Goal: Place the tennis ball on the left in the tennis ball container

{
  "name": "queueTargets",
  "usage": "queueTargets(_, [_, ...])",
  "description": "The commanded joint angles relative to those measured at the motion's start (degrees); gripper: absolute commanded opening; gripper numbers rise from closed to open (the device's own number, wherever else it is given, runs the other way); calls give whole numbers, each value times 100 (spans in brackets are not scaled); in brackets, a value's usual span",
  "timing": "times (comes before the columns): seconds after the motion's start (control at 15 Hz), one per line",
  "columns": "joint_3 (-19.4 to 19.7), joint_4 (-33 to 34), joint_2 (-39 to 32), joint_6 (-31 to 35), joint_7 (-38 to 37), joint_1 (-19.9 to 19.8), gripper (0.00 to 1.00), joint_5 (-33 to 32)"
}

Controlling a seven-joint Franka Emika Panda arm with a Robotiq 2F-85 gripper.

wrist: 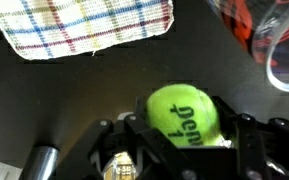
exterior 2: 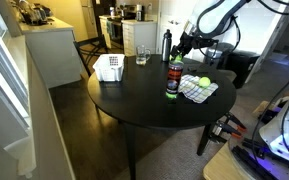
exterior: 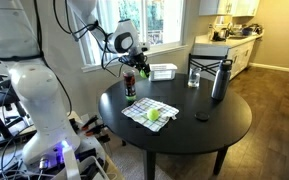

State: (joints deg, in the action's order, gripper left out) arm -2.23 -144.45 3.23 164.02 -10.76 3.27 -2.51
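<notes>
My gripper (wrist: 184,128) is shut on a yellow-green tennis ball (wrist: 180,108) with black print, seen close up in the wrist view. In both exterior views the gripper (exterior: 135,64) (exterior 2: 184,52) hangs near the top of the tennis ball container (exterior: 130,88) (exterior 2: 172,78), a narrow clear tube with a dark red and black band standing upright on the round black table (exterior: 204,135). The container's open rim (wrist: 274,45) shows at the wrist view's top right. The second tennis ball (exterior: 153,115) (exterior 2: 204,82) lies on a checked cloth (exterior: 144,110) (exterior 2: 196,90) (wrist: 89,25).
A tall grey bottle (exterior: 220,80) (exterior 2: 166,44), a clear glass (exterior: 193,76) (exterior 2: 141,55) and a white box (exterior: 162,71) (exterior 2: 109,67) stand toward the table's far side. A small dark object (exterior: 202,117) lies near the cloth.
</notes>
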Motion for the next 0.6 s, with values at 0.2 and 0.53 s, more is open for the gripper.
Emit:
queueTargets(0.2, [-307, -186, 255, 204, -371, -59, 41, -1006])
queueTargets(0.53, [-374, -193, 312, 295, -1406, -173, 41, -2795])
